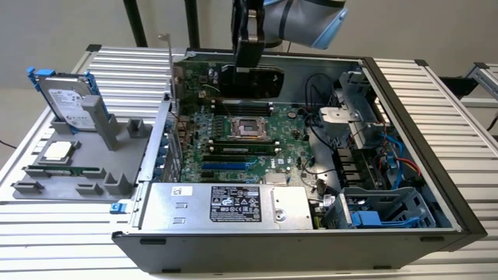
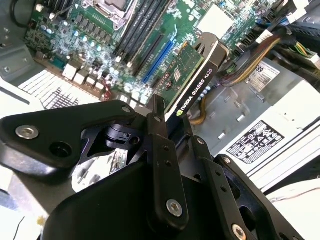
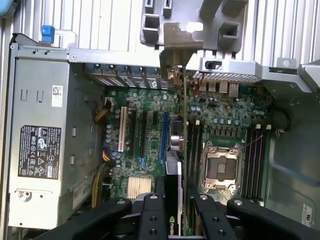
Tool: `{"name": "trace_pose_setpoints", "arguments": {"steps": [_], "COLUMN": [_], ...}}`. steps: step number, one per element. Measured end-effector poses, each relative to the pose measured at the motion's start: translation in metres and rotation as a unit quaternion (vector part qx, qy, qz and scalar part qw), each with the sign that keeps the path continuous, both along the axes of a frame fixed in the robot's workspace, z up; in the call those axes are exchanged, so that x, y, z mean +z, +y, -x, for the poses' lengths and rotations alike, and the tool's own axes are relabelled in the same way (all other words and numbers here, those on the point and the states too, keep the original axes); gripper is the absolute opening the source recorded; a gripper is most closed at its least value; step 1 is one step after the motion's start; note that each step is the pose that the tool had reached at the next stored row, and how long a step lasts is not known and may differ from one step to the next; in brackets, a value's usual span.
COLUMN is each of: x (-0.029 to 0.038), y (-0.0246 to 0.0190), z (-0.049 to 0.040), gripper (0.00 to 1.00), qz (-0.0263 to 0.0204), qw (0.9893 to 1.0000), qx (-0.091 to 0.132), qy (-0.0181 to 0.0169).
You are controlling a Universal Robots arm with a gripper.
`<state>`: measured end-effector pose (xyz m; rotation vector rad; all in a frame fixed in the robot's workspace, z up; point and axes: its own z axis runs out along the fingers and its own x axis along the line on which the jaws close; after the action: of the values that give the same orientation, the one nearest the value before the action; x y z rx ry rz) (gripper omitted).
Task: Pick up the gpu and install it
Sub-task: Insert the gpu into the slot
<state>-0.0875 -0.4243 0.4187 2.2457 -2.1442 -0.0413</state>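
Gpu [image 1: 251, 80] is lifted but not yet seated, I judge: it hangs on edge at the exterior view's upper centre, over the open grey metal computer case [image 1: 272, 251] and its green motherboard [image 1: 198, 131]. The black gripper [image 2: 174, 125] clamps the thin card, with black cooler, green board and silver bracket [image 3: 176, 52].

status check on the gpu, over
Gripper shut on the gpu. Card held on edge over the motherboard in the open case, not seated. Expansion slots bare, nothing seen in the way.
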Motion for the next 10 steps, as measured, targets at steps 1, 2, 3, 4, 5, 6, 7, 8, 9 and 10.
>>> {"name": "trace_pose_setpoints", "arguments": {"steps": [1,2,3,4,5,6,7,8,9,10], "x": [-0.0005,-0.0009,-0.0013,-0.0018,-0.0022,-0.0027,-0.0031,-0.0035,-0.0039,-0.0043], "y": [0.0,0.0,0.0,0.0,0.0,0.0,0.0,0.0,0.0,0.0], "z": [-0.0005,-0.001,-0.0015,-0.002,-0.0026,-0.0032,-0.0038,-0.0044,-0.0049,-0.0053], "gripper": [0.0,0.0,0.0,0.0,0.0,0.0,0.0,0.0,0.0,0.0], "qz": [0.0,0.0,-0.0001,-0.0001,-0.0001,-0.0001,-0.0001,0.0,0.0,-0.0001], "qw": [1.0,1.0,1.0,1.0,1.0,0.9999,0.9999,0.9999,0.9999,0.9999], "qx": [-0.002,-0.004,-0.006,-0.008,-0.009,-0.011,-0.013,-0.014,-0.015,-0.015], "qy": [-0.0001,-0.0002,-0.0003,-0.0004,-0.0005,-0.0006,-0.0006,-0.0006,-0.0006,-0.0007]}}
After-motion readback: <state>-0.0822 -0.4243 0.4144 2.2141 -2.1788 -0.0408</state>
